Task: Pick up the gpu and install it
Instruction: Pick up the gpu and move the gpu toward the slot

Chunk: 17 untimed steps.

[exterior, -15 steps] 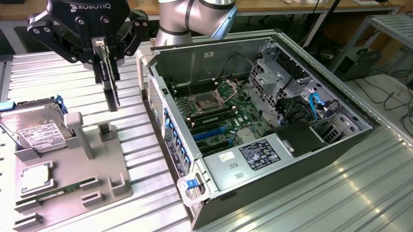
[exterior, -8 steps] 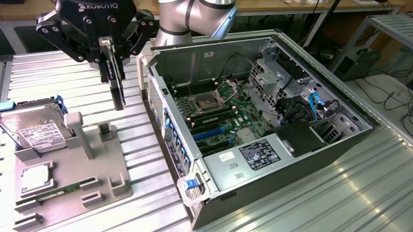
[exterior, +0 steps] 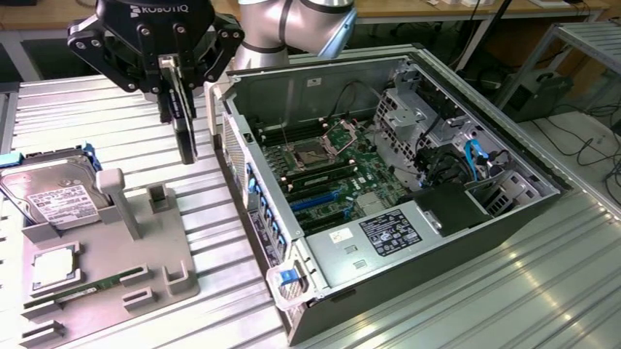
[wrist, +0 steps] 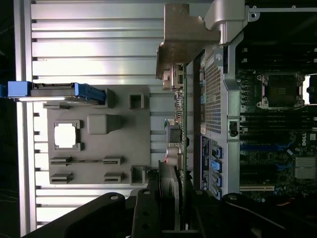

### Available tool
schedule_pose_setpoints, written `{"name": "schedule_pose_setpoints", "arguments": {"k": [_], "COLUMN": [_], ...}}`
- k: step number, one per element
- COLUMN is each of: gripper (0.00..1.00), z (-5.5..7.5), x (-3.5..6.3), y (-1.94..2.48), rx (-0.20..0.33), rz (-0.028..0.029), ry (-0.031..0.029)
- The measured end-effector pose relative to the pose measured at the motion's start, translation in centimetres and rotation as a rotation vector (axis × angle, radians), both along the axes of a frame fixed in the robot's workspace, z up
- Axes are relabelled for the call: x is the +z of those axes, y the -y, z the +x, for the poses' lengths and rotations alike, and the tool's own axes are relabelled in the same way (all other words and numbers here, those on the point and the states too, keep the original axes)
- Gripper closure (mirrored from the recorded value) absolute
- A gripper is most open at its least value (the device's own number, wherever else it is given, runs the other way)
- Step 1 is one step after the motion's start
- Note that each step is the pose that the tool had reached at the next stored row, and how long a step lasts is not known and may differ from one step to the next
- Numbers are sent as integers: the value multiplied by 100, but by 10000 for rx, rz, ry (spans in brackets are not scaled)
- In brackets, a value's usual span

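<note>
On the exterior view's left, a grey fixture plate (exterior: 174,291) lies on the ribbed aluminium table (exterior: 78,109). It carries a hard drive (exterior: 54,193) in a blue caddy, a square processor chip (exterior: 54,265) and, below that, what looks like a memory stick (exterior: 97,283), though it is hard to make out. Just right of the fixture's upright post, the gripper (exterior: 171,80) hangs above the table with its jaws clamped on the gpu (exterior: 185,131). The gpu is held clear of the surface, edge-on and vertical, between the fixture and the computer case (exterior: 388,305). The case lies open on its side, motherboard (exterior: 330,171) facing up and blue slots near the middle. Behind run wooden workbenches (exterior: 417,9), and on the far right cables (exterior: 592,145) trail across the floor.
</note>
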<state>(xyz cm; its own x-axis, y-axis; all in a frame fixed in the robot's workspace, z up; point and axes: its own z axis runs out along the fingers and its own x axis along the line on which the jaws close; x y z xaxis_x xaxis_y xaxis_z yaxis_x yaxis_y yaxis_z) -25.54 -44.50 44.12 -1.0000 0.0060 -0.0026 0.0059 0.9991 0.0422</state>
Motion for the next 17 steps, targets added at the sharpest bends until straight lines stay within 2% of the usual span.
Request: {"name": "schedule_pose_setpoints", "arguments": {"k": [17], "gripper": [72], "z": [154], "x": [0], "y": [0], "rx": [0], "rz": [-1], "ry": [0]}}
